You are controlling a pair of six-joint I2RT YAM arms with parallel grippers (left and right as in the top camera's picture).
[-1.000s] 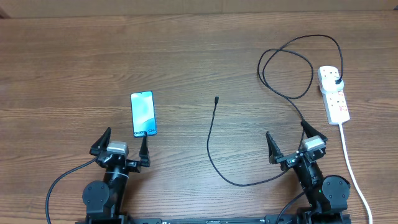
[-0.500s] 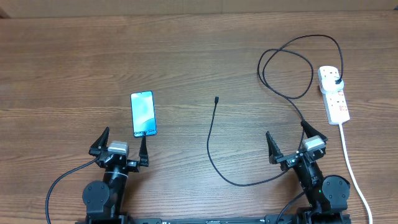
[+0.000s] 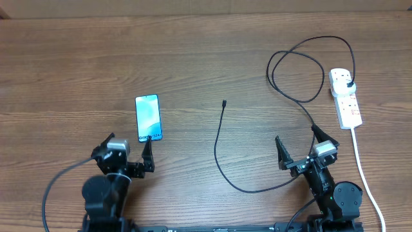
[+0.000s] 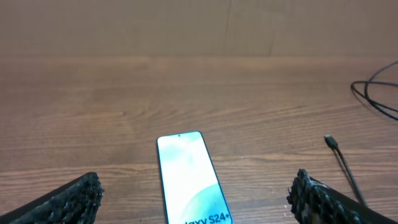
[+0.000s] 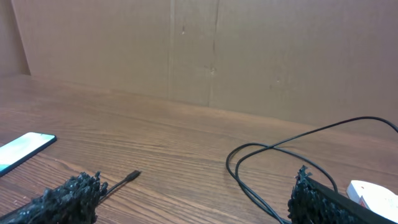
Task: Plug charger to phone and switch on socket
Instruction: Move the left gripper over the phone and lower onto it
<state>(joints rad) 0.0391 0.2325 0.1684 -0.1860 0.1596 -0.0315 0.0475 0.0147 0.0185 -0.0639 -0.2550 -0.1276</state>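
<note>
The phone [image 3: 148,118] lies flat on the table, screen lit, and shows in the left wrist view [image 4: 189,180] with "S24+" text at its near end. The black charger cable [image 3: 219,148] runs from its small connector tip [image 3: 224,103] in a long loop to a black plug [image 3: 348,84] seated in the white socket strip [image 3: 346,98]. The tip also shows in the left wrist view [image 4: 331,142] and the right wrist view [image 5: 130,177]. My left gripper [image 3: 124,151] is open just short of the phone's near end. My right gripper [image 3: 299,148] is open over the cable's loop.
The strip's white cord [image 3: 364,171] runs toward the front edge on the far right. A brown cardboard wall [image 5: 211,50] stands behind the table. Cable loops [image 3: 296,71] lie left of the strip.
The left arm has swung slightly to the left at its base, its gripper tilting toward the phone. The right arm, the cable and the phone have not moved.
</note>
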